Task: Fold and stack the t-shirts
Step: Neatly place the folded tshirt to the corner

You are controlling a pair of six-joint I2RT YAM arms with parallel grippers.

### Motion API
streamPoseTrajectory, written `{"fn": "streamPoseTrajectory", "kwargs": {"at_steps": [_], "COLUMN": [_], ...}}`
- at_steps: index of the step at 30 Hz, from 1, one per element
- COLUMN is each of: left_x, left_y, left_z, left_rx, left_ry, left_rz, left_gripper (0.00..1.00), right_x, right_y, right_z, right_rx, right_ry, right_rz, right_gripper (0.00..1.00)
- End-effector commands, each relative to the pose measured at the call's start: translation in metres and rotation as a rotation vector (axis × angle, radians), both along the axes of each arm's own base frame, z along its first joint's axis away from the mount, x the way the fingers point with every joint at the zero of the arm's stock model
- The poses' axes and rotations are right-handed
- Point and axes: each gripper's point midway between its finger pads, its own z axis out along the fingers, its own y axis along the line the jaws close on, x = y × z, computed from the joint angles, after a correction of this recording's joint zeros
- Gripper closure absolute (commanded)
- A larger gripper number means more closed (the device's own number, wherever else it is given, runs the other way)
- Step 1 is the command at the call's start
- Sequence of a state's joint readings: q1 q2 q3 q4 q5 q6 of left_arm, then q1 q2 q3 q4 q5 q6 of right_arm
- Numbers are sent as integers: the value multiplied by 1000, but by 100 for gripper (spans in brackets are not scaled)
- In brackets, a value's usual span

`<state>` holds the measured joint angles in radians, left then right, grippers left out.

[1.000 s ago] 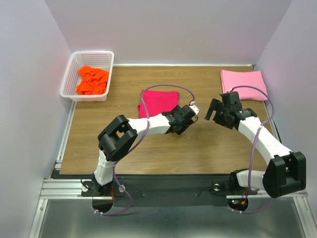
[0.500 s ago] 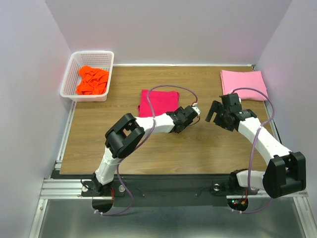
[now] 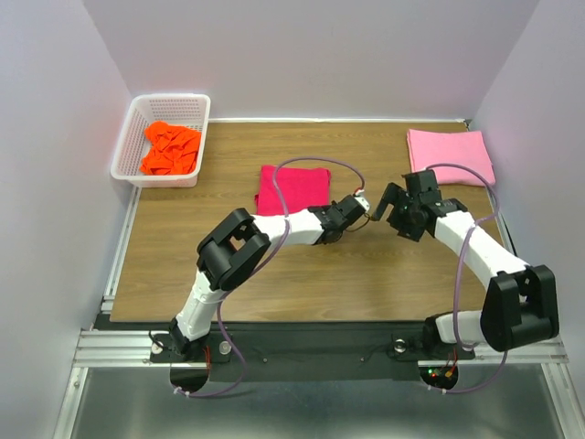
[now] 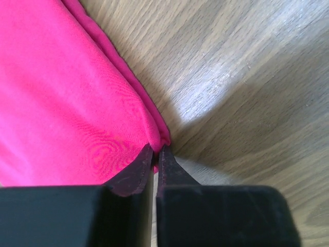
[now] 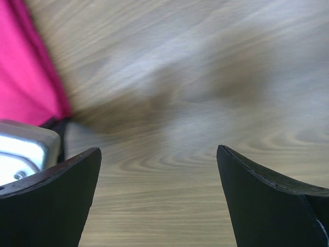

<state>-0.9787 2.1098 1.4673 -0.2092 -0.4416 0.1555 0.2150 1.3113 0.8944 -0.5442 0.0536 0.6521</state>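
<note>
The left jaws were nipped shut on the near right corner of the folded crimson t-shirt (image 3: 292, 187), lying flat on the worktop (image 3: 183, 247), while the right jaws hung wide apart just beside them.

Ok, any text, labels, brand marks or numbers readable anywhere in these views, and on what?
None can be read in any view.
The crimson t-shirt, pink t-shirt and orange t-shirt are plain, without print.
The white basket shows no label.
</note>
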Motion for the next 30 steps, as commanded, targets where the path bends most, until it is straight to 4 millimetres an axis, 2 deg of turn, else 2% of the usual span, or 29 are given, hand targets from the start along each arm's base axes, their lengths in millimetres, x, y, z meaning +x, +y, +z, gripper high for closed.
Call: {"fn": "streamPoseTrajectory", "kwargs": {"at_steps": [1, 4, 5, 7, 8, 17, 21, 22, 26, 30], "left_x": [4, 3, 4, 4, 5, 2, 0, -1, -3, -4], "left_y": [-8, -9, -7, -3, -2, 8, 4, 1, -5, -8], "left_z": [38, 49, 55, 58, 62, 72, 76, 78, 79, 83], "left_rx": [-147, -210, -226, -246, -259, -327, -349, -361, -396, -418], "left_ry": [-8, 15, 16, 23, 20, 44, 57, 62, 84, 93], "left_rz": [21, 22, 29, 42, 46, 68, 61, 54, 63, 62], "left_gripper": [93, 94, 94, 94, 94, 94, 94, 94, 94, 94], "right_x": [27, 41, 44, 53, 60, 92, 100, 96, 103, 105], "right_y": [30, 45, 50, 69, 77, 114, 134, 146, 178, 200], "right_z": [5, 5, -5, -2, -9, -33, -41, -57, -72, -84], "right_rx": [208, 346, 379, 494, 541, 790, 815, 813, 813, 801], "right_ry": [-52, -63, -40, -47, -40, -54, -26, 18, 54, 74], "right_rz": [-1, -4, -8, 18, 35, 87, 122, 133, 171, 182], "right_gripper": [0, 0, 0, 0, 0, 0, 0, 0, 0, 0]}}
